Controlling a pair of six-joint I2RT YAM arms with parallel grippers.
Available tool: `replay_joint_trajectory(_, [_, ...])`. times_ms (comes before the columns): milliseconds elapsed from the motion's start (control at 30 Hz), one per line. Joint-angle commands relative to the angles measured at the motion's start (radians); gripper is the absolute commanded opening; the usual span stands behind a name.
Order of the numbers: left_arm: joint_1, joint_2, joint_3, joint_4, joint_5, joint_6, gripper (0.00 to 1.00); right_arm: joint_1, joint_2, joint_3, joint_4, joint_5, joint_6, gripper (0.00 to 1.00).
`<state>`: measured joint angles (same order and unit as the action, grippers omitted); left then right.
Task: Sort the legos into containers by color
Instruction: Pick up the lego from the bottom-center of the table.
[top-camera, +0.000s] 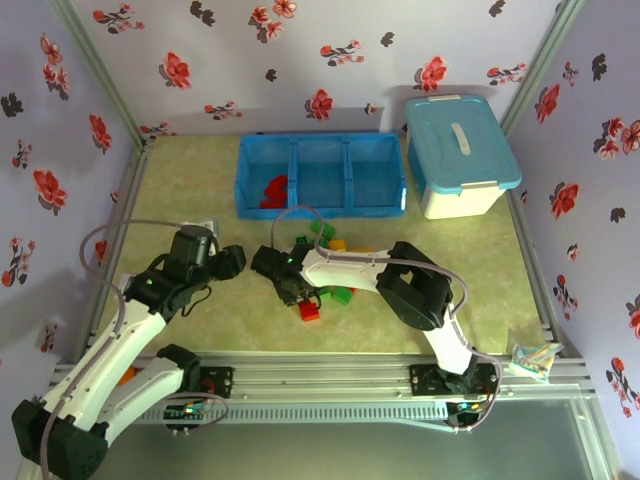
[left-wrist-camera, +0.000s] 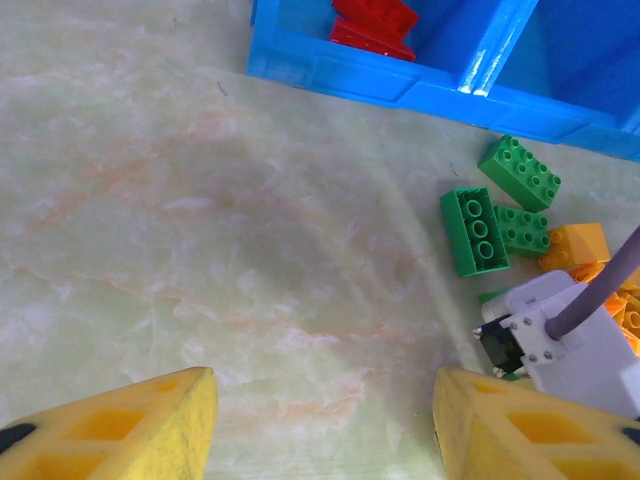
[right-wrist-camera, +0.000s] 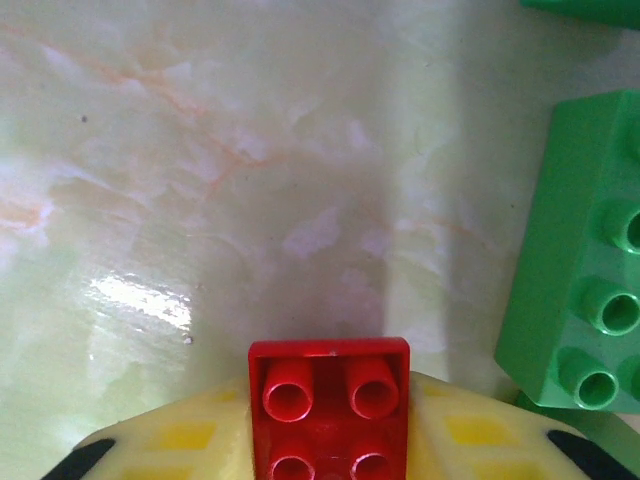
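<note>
Jaws of right gripper (right-wrist-camera: 330, 440) pinch red brick (right-wrist-camera: 330, 390); left gripper (left-wrist-camera: 325, 425) spread, empty; leftmost compartment (top-camera: 262, 162), holding reds, straight ahead, slightly left.

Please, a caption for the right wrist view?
Right gripper clamps a red lego; a green lego lies nearby on the table.

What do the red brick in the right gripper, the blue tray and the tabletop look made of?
Red brick: hard moulded plastic, semi-gloss; crisp underside tubes with soft highlights.
Tray: glossy blue plastic, seemingly translucent; bright glint on its divider.
Tabletop: marble-patterned, smooth, slightly shiny; probably laminate or vinyl.
</note>
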<state>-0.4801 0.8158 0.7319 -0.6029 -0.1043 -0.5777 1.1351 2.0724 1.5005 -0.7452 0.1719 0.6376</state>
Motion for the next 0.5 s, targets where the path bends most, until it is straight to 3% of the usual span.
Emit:
replay_joint_trajectory(0, [-0.006, -0.02, -0.015, -0.004, -0.008, -0.014, 0.59, 0.005, 0.011, 0.04, -0.031, 0.026, -0.001, 0.28])
replay_joint_trajectory(200, [-0.008, -0.045, -0.008, -0.01, 0.0, -0.002, 0.59, -0.008, 0.007, 0.13, -0.065, 0.075, -0.045, 0.25])
replay_joint_trajectory(467, [-0.036, -0.17, -0.037, 0.04, 0.046, 0.02, 0.59, -0.098, 0.016, 0.343, -0.08, 0.094, -0.183, 0.26])
